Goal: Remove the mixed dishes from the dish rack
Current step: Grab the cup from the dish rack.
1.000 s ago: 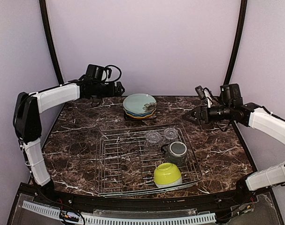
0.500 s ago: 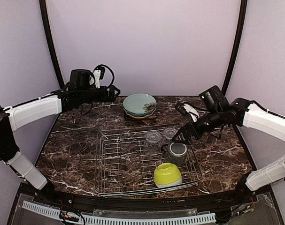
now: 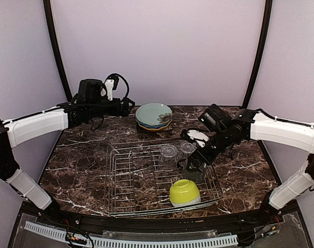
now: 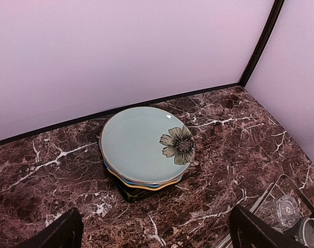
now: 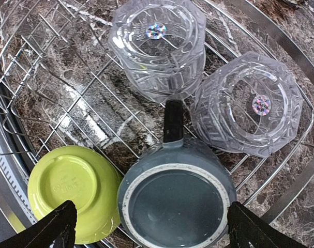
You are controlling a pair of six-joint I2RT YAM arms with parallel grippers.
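The dish rack (image 3: 131,170) of silver wire sits mid-table. In it lie two clear glasses (image 5: 158,46) (image 5: 247,106), a dark grey mug (image 5: 177,201) and a lime-green bowl (image 5: 71,191), all upside down. The bowl (image 3: 184,192) and the glasses (image 3: 168,151) also show in the top view. My right gripper (image 3: 194,164) is open just above the mug and covers it from above; its fingers (image 5: 58,227) stand either side of the mug. A stack of plates (image 3: 153,115) with the pale teal floral plate (image 4: 146,144) on top sits behind the rack. My left gripper (image 3: 126,105) is open and empty, left of the stack.
The left half of the rack (image 5: 43,93) holds only bare wires. Black frame posts (image 3: 257,51) and lilac walls close in the back and sides. Brown marble table (image 3: 79,155) lies around the rack.
My right arm has swung from the right back of the table down over the rack and now hangs above the mug. My left arm has drawn back a little to the left.
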